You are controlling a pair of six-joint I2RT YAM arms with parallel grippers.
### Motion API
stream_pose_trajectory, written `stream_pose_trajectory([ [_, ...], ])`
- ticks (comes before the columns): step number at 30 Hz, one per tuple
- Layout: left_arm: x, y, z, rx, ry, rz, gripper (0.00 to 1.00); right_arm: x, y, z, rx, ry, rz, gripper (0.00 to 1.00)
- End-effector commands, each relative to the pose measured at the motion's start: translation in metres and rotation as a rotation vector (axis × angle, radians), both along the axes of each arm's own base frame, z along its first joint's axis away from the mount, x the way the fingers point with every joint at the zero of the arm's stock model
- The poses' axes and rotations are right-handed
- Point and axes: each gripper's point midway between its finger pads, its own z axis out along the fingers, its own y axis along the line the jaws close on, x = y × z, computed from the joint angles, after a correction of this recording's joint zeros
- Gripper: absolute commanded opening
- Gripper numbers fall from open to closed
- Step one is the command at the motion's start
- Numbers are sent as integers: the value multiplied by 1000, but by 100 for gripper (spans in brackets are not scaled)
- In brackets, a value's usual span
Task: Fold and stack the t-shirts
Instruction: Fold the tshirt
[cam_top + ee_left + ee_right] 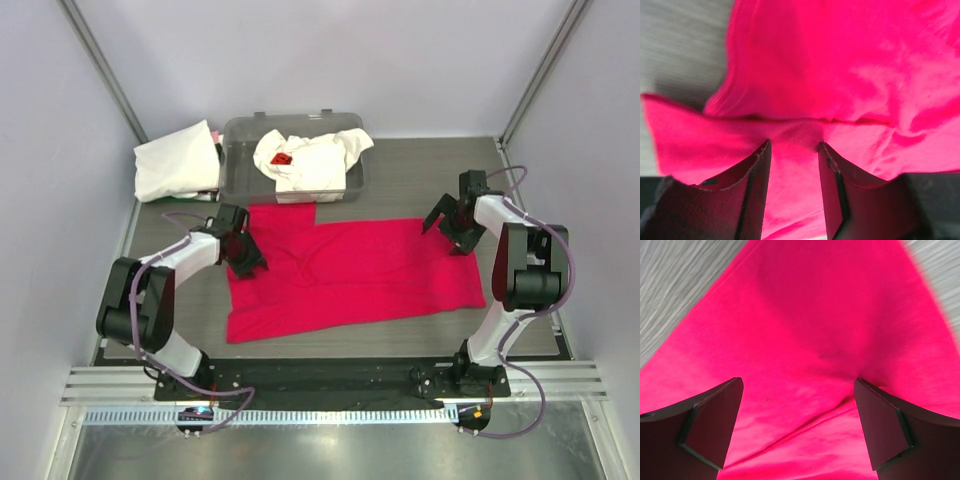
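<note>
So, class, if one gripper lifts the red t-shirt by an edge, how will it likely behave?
The red t-shirt probably droops and folds rather than holding shape: it lies flat with soft wrinkles. It looks thin, so likely light. Pushed across the table, it would probably bunch up, not slide whole.

Grey wood-grain table (410,185) between plain pale walls (330,60), perhaps lilac-tinted, under even light.
</note>
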Motion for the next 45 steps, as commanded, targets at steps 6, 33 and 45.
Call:
stream_pose_trajectory([
  [6, -47, 2, 24, 52, -81, -42, 51, -2, -28, 42, -172, -75, 3, 99],
  [33, -71, 62, 38, 162, -194, 100, 71, -45, -45, 9, -263, 26, -7, 49],
  [45, -70, 62, 34, 143, -203, 103, 71, -44, -43, -10, -255, 55, -3, 41],
])
